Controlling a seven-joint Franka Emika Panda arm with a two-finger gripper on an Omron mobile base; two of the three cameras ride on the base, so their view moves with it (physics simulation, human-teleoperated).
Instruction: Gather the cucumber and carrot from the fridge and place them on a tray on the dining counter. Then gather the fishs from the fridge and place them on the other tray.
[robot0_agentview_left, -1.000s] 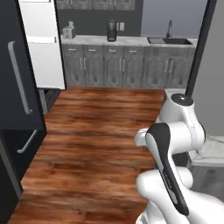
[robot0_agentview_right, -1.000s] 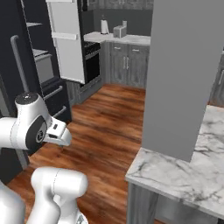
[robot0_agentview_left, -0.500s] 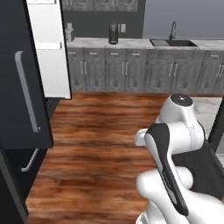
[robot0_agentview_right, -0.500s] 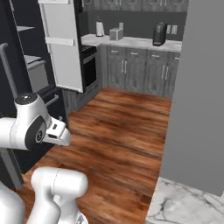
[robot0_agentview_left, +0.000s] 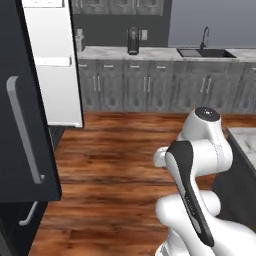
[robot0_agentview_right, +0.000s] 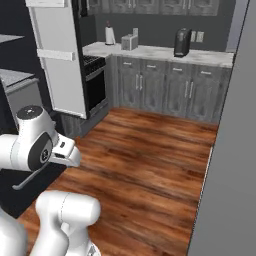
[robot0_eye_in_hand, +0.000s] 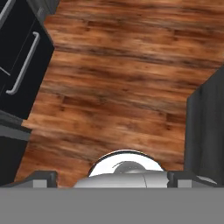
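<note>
The fridge (robot0_agentview_left: 25, 125) fills the left side of the left base view, its black door bearing a long grey bar handle. Its light grey inner door (robot0_agentview_right: 60, 65) stands open. In the hand view its black lower drawers (robot0_eye_in_hand: 19, 52) lie at the upper left over the wood floor. My gripper (robot0_eye_in_hand: 116, 178) is open and empty, its two dark fingertips (robot0_eye_in_hand: 43, 177) set wide apart. The arm is folded close to the base. A pale corner of the dining counter (robot0_agentview_left: 242, 136) shows at the right edge. The cucumber, carrot, fishs and both trays are out of view.
Grey kitchen cabinets (robot0_agentview_left: 145, 87) with a sink (robot0_agentview_left: 205, 51) and a coffee machine (robot0_agentview_right: 181, 42) line the back wall. A grey pillar (robot0_agentview_right: 230, 150) blocks the right side. Open wood floor (robot0_agentview_left: 110, 165) lies between me and the cabinets.
The whole picture has shifted, so the base has moved: the fridge door looms larger on the left and the marble counter has slid out of the right base view. The gripper stays open.
</note>
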